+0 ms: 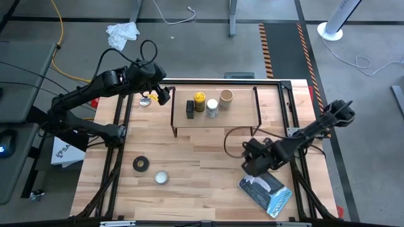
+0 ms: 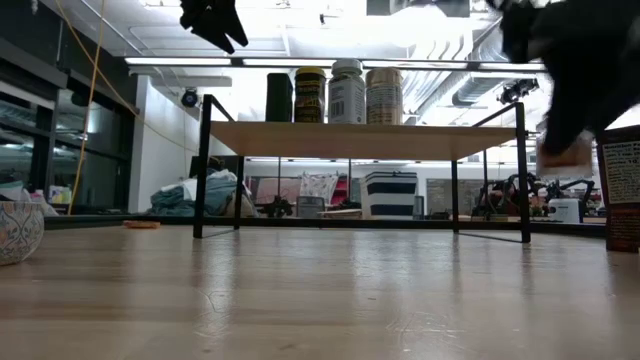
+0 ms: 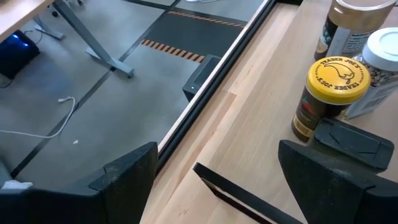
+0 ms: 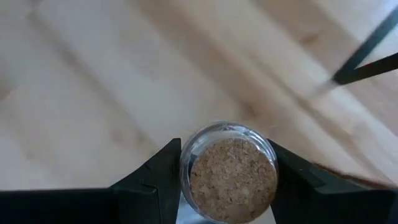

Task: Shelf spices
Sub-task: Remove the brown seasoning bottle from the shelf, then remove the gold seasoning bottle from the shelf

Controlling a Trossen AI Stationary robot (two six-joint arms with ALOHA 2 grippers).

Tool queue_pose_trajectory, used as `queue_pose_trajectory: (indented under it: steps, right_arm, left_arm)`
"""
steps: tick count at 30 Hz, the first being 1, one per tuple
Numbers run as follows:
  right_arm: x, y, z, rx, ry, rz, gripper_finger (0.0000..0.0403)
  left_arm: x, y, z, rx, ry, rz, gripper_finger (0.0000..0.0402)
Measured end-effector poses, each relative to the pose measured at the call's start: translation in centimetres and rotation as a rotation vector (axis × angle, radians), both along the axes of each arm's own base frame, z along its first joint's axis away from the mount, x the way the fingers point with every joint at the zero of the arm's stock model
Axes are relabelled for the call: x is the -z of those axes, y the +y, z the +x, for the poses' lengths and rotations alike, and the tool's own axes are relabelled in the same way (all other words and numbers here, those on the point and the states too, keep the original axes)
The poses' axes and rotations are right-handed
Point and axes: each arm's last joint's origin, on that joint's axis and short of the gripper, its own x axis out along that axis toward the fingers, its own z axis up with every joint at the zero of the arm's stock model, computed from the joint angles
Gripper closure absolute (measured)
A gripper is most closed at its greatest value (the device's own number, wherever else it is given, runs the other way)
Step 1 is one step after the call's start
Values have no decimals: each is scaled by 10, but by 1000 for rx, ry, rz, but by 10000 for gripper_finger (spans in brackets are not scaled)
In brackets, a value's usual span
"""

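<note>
Four spices done on shelf (image 1: 189, 127), mid-back of table. R gripper (image 4: 227, 171) clamps cork jar (image 4: 231, 175) nr right front edge; packet (image 1: 265, 191) left. L gripper (image 1: 165, 94) wide open, empty, by shelf's left end.

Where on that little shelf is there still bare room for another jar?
The shelf is bare along its right part, beyond the tan-lidded jar, and along its front edge. The left-middle is crowded: dark bottle, yellow-lidded jar, white-capped bottle.

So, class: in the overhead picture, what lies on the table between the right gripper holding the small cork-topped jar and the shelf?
Only bare wood. In the high view, nothing stands between the right gripper, shut on the cork-topped jar, and the shelf.
</note>
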Motion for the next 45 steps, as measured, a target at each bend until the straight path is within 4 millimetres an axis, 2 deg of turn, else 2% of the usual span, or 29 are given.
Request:
queue_pose_trajectory:
  steps: [5,11,17,25,30,33,37,41,45]
  right_arm:
    - [14,-16,2,67,18,3,233]
    - [40,-33,-11,162,139,65,233]
    - [51,-38,-10,219,110,131,231]
    - [51,-37,-9,197,114,149,112]
    - [47,-36,-11,129,159,218,90]
    - [31,-33,-11,77,140,244,89]
    - [-6,-30,-15,30,105,190,88]
    - [-58,-36,-13,20,-70,84,87]
    - [-120,-53,0,10,-331,-138,87]
  left_arm:
    - [0,0,0,-10,3,7,71]
    - [0,0,0,-12,4,9,71]
    - [0,1,0,-16,5,11,71]
    - [0,1,-1,-22,15,27,71]
    - [0,1,-1,-20,19,31,71]
    - [0,1,-1,-5,35,46,71]
    - [0,1,-1,4,46,55,71]
    - [0,1,-1,4,45,54,71]
    - [0,1,-1,3,43,54,71]
